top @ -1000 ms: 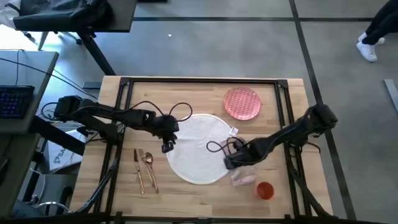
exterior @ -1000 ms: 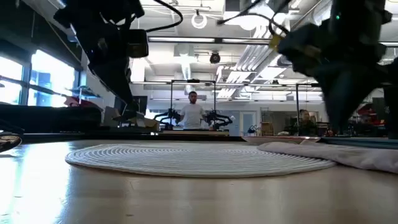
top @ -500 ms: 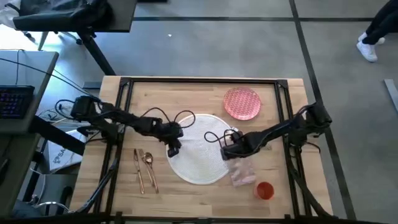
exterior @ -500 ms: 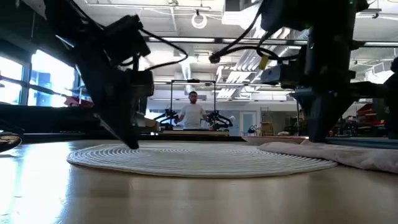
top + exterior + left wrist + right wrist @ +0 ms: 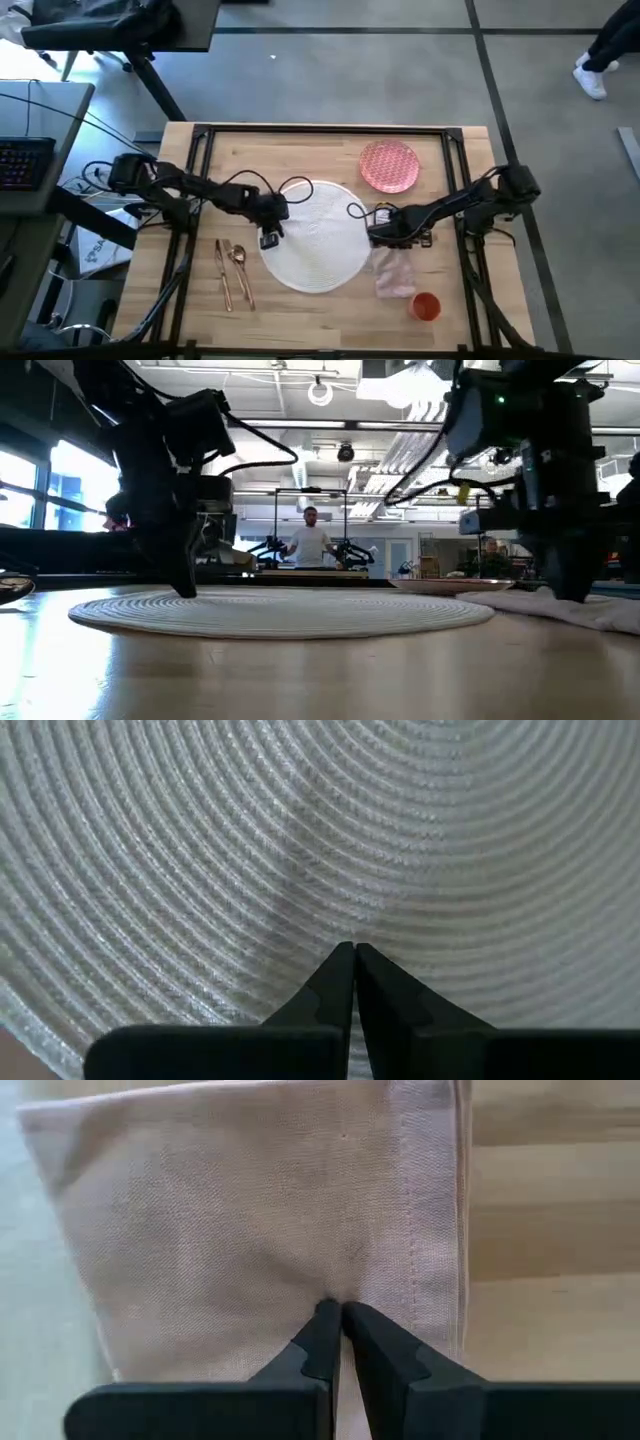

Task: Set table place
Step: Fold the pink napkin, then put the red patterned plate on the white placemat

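Setting: an open workshop with grey floor, a grey desk with keyboard (image 5: 25, 160) off the tabletop's left edge, and a person (image 5: 310, 540) standing far behind in the low view. Surface: the table (image 5: 190, 310), light wood planks in a thin black frame. Contents: a large white round woven piece (image 5: 315, 240), serving as the base of the place setting, near the tabletop's centre; a pink patterned plate (image 5: 389, 166) toward the far right corner, apart from it; a pale pink napkin (image 5: 393, 274) just beside the white piece on its right; a small orange cup (image 5: 426, 305) near the front right corner; gold cutlery (image 5: 232, 270) lying toward the front left. Left gripper (image 5: 354, 952): fingers pressed together, tips down on the white piece near its left rim. Right gripper (image 5: 334, 1310): fingers likewise closed to a point, tips on the napkin; whether cloth was pinched between them could not be told. Step in hand, as judged: positioning of base piece and napkin; plate, cutlery and cup not yet placed. Next move would call for a firm hold on the cloth and a flat slide along the table. The wrist views alone showed the closed fingertips and the napkin's hem; the high view alone showed the layout.
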